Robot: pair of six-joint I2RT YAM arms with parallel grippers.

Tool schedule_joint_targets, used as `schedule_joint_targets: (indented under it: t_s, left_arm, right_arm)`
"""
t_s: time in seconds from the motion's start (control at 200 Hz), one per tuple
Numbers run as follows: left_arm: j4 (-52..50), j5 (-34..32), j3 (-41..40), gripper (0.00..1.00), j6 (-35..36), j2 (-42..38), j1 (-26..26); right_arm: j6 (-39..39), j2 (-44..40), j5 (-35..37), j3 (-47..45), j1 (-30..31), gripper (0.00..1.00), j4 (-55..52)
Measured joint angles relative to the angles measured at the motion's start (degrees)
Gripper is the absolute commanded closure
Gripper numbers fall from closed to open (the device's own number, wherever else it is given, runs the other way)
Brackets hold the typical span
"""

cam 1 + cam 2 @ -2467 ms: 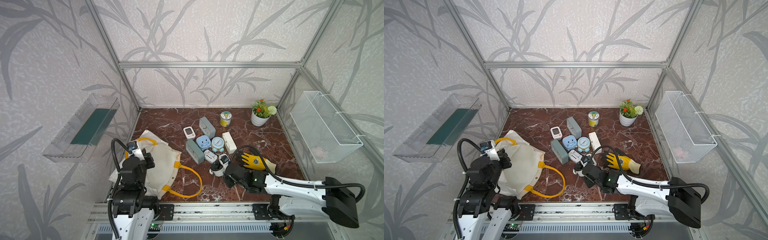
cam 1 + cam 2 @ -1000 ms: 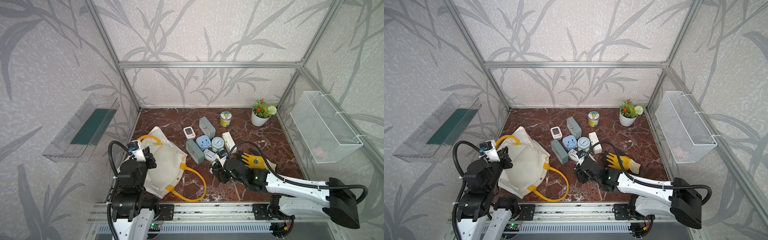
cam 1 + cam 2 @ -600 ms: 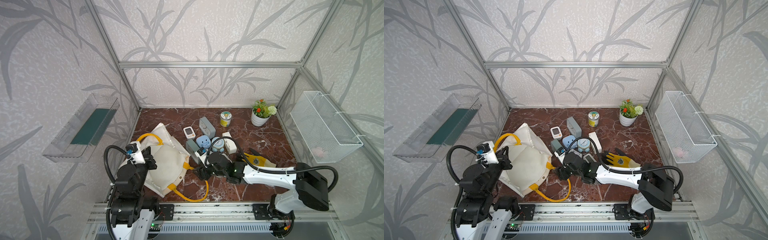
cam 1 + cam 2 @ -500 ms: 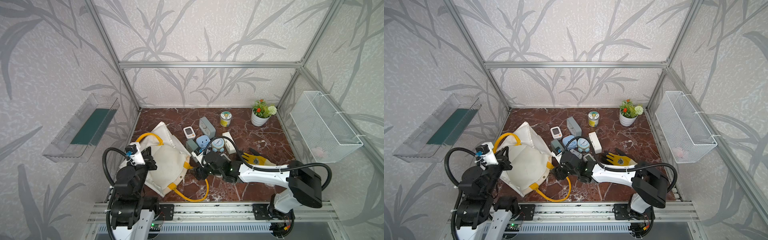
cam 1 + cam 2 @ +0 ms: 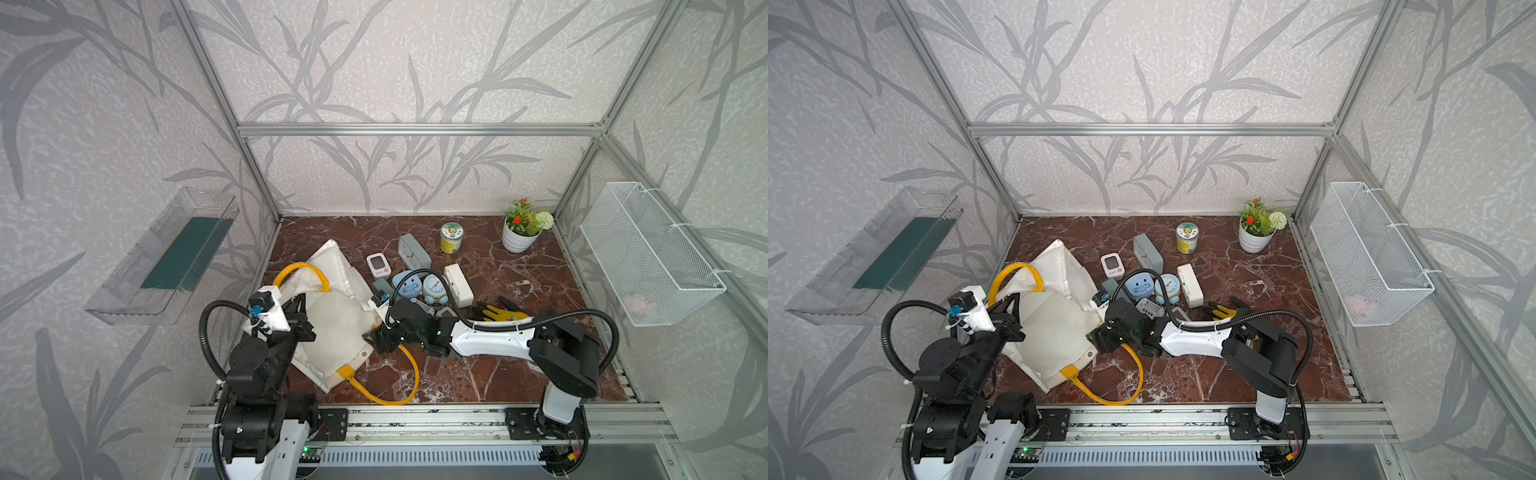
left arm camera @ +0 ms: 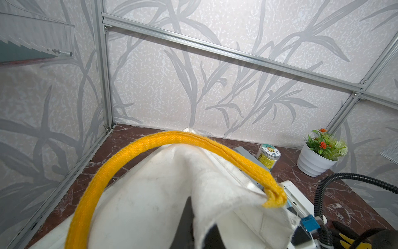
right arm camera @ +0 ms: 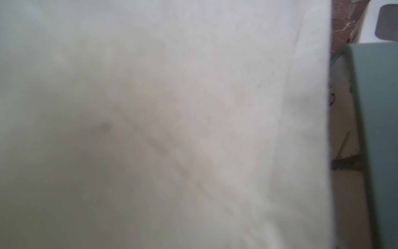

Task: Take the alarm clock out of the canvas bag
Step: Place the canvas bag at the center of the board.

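The off-white canvas bag lies bulging at the table's left, its inside hidden, so the alarm clock in it is out of view. One yellow handle arches over its far rim and the other loops onto the table in front. My left gripper is shut on a raised fold of the bag's rim. My right gripper presses against the bag's right edge beside the front handle. Canvas fills the right wrist view and hides its jaws.
Several clocks stand just right of the bag: a grey-green one, a blue square one, a round blue one, a grey one. A yellow glove, a jar and a plant pot are beyond.
My right arm has swung left from the clocks to the bag's right edge. My left gripper has pulled the bag's rim up and back, and the bag has shifted with it.
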Motion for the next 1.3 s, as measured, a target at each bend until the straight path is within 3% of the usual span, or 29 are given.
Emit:
schedule_joint_targets:
  t_s: [0.085, 0.25, 0.715, 0.995, 1.3]
  left_arm:
    - [0.0, 0.1, 0.0, 1.0, -0.3, -0.4, 0.0]
    - [0.0, 0.0, 0.0, 1.0, -0.3, -0.7, 0.0]
    - [-1.0, -2.5, -0.4, 1.0, 2.7, 0.0, 0.0]
    - [-6.9, -6.5, 3.1, 1.0, 3.9, 8.1, 0.0]
    - [-12.8, -7.7, 7.2, 1.0, 4.1, 16.8, 0.0]
  right_arm:
    - [0.5, 0.2, -0.8, 0.2, -0.3, 0.81, 0.8]
    - [0.5, -0.7, -2.6, 0.2, -0.6, 1.0, 1.7]
    - [1.0, -14.2, -12.2, -0.6, -1.3, 1.0, 1.9]
    - [12.3, -9.3, -21.9, 6.5, -7.8, 1.0, 2.5]
    - [22.9, -0.6, -27.0, 17.3, -14.0, 1.0, 3.7]
